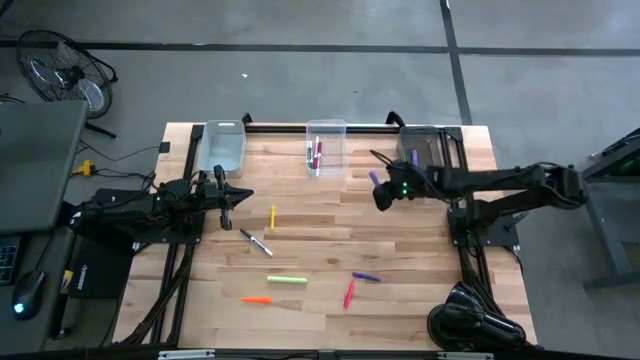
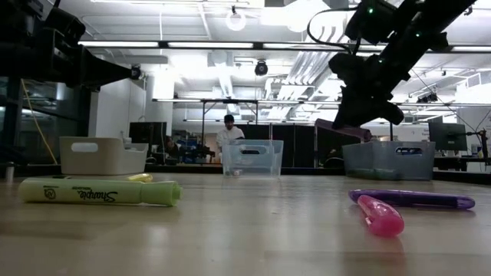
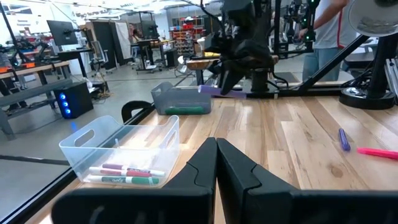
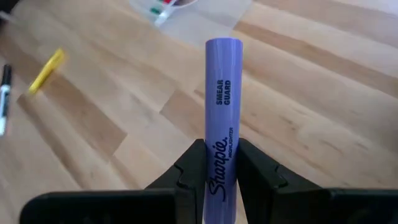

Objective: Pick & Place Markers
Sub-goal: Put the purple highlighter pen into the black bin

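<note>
My right gripper (image 1: 385,192) hangs above the table's far right part, between the middle clear bin (image 1: 325,150) and the dark right bin (image 1: 432,148), shut on a purple marker (image 4: 222,87). My left gripper (image 1: 226,196) waits shut over the table's left side, near the grey left bin (image 1: 222,146). Loose markers lie flat on the wood: yellow (image 1: 273,217), black-and-white (image 1: 256,242), light green (image 1: 286,281), orange (image 1: 256,299), purple (image 1: 366,277) and red (image 1: 349,293). The middle bin holds a few markers (image 3: 124,174). My right gripper pinches the purple marker's barrel (image 4: 222,163) between its two fingers (image 4: 193,163), near the marker's rear end. The marker runs along the fingers and sticks out forward past them. It is lifted clear of the table (image 2: 347,130), roughly level, pointing toward the table's left.
The three bins stand in a row along the far edge. The loose markers are scattered over the table's middle and near part. In the low view the light green marker (image 2: 100,192) and the purple and pink ones (image 2: 380,215) lie close to the near edge. A person (image 2: 229,134) stands far behind.
</note>
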Available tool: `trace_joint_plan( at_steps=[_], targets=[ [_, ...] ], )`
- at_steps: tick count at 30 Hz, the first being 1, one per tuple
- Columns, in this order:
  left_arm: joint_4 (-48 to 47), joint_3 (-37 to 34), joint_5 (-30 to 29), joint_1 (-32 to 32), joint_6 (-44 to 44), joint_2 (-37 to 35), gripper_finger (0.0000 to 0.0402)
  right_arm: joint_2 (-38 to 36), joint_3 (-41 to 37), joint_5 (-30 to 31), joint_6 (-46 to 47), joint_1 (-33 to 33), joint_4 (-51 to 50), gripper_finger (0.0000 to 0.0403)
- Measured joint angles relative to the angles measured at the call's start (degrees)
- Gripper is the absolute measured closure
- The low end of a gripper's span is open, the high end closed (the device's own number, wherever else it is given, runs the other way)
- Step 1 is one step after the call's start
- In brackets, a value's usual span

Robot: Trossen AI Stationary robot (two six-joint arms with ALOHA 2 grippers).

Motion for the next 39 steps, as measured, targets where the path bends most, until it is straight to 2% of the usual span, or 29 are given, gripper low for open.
trace_joint_plan(
  at_steps=[19, 30, 39],
  targets=[
    [0.0, 0.0, 0.0, 0.0, 0.0, 0.0, 0.0400, -0.6, 0.1, 0.5, 7.5, -12.3, -1.9, 0.0341],
    [0.0, 0.0, 0.0, 0.0, 0.0, 0.0, 0.0400, -1.5, 8.6, 3.5, 5.5, -20.0, -21.4, 0.0341],
    [0.0, 0.0, 0.0, 0.0, 0.0, 0.0, 0.0400, -1.5, 8.9, 5.3, 5.6, -24.1, -23.7, 0.0341]
  ],
)
